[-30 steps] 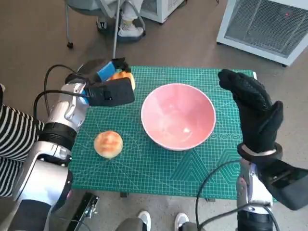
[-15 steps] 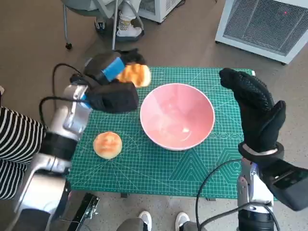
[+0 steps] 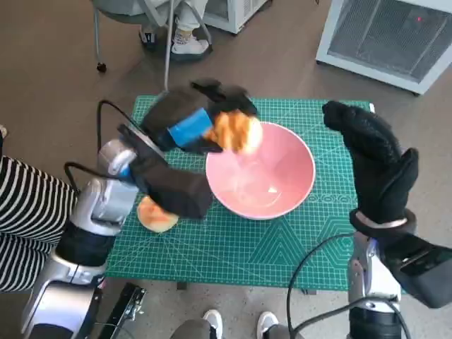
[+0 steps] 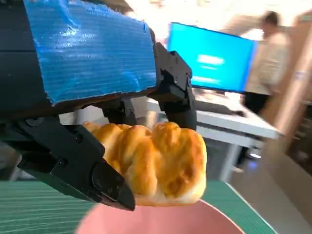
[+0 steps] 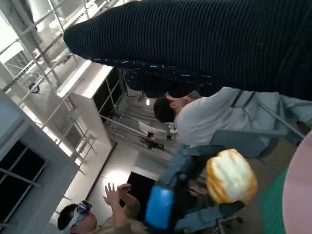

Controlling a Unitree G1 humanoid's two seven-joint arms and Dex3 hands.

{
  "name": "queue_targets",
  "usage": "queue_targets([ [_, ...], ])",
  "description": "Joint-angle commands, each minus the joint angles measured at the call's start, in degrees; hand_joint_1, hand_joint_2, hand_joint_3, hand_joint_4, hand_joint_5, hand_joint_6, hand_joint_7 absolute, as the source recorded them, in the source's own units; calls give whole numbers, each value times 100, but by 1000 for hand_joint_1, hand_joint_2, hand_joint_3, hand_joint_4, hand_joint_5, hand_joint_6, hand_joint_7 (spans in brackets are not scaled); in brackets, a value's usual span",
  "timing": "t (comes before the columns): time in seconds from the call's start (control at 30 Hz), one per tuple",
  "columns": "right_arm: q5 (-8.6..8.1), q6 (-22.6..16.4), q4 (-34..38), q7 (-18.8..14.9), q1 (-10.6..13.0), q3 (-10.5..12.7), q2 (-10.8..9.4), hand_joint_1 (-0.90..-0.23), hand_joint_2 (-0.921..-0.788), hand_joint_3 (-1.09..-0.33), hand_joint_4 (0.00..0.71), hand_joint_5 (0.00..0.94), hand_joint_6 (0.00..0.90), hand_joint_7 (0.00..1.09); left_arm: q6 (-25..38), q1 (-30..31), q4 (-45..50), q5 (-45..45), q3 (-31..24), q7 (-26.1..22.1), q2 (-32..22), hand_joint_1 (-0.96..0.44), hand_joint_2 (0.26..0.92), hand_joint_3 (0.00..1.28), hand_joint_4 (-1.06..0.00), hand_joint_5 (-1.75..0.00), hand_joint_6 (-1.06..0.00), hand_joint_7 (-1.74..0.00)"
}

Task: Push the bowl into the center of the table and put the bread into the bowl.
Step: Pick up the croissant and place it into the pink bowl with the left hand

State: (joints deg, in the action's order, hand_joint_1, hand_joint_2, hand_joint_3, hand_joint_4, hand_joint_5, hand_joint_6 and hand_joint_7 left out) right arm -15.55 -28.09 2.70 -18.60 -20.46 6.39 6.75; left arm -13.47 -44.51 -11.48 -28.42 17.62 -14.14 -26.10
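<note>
Bread [image 3: 236, 131] gripped in my left hand [image 3: 189, 116] over bowl [image 3: 282, 185] rim | right hand [image 3: 374, 162] spread, empty | carry inward, lower, then let go.

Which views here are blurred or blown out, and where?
Head view: the left hand and its bread are motion-smeared; the bowl stays sharp. Left wrist view: bread crisp, the background person and blue screen soft, the ceiling overexposed. Right wrist view: bright windows wash out; the glove is dark.
</note>
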Motion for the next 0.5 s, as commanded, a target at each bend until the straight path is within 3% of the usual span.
queue_targets([
  [0.03, 13, -8, 100, -9, 145, 19, 5, -695, -921, -754, 193, 1, 97, 395, -98, 73, -222, 12, 123, -159, 112, 1, 921, 113, -705, -1179, -505, -1248],
  [0.1, 32, -9, 89, 15, 155, 14, -4, -695, -921, -755, 192, 1, 96, 395, -132, 48, -395, 134, 158, -344, 169, 1, 921, 120, -702, -1189, -494, -1249],
  [0.17, 51, -9, 77, 38, 168, 13, -13, -698, -921, -754, 192, 1, 96, 396, -179, 28, -553, 266, 185, -555, 215, 173, 921, 158, -619, -1280, -439, -1015],
  [0.2, 58, -10, 74, 46, 173, 12, -16, -700, -921, -754, 192, 1, 96, 397, -205, 21, -602, 309, 189, -630, 226, 172, 893, 157, -546, -1177, -419, -875],
  [0.3, 69, -5, 54, 76, 198, 22, -27, -710, -921, -753, 192, 1, 96, 399, -369, -10, -789, 448, 230, -925, 198, 3, 823, 68, -440, -416, -405, -378],
  [0.4, 72, 1, 35, 96, 213, 23, -35, -718, -921, -753, 192, 1, 96, 401, -492, -42, -883, 495, 225, -1104, 153, -113, 801, 27, -345, -138, -376, -159],
  [0.5, 72, 12, 6, 124, 235, 17, -47, -721, -921, -753, 192, 1, 96, 402, -600, -114, -954, 553, 183, -1310, 75, -206, 789, 11, -251, -45, -342, -70],
])
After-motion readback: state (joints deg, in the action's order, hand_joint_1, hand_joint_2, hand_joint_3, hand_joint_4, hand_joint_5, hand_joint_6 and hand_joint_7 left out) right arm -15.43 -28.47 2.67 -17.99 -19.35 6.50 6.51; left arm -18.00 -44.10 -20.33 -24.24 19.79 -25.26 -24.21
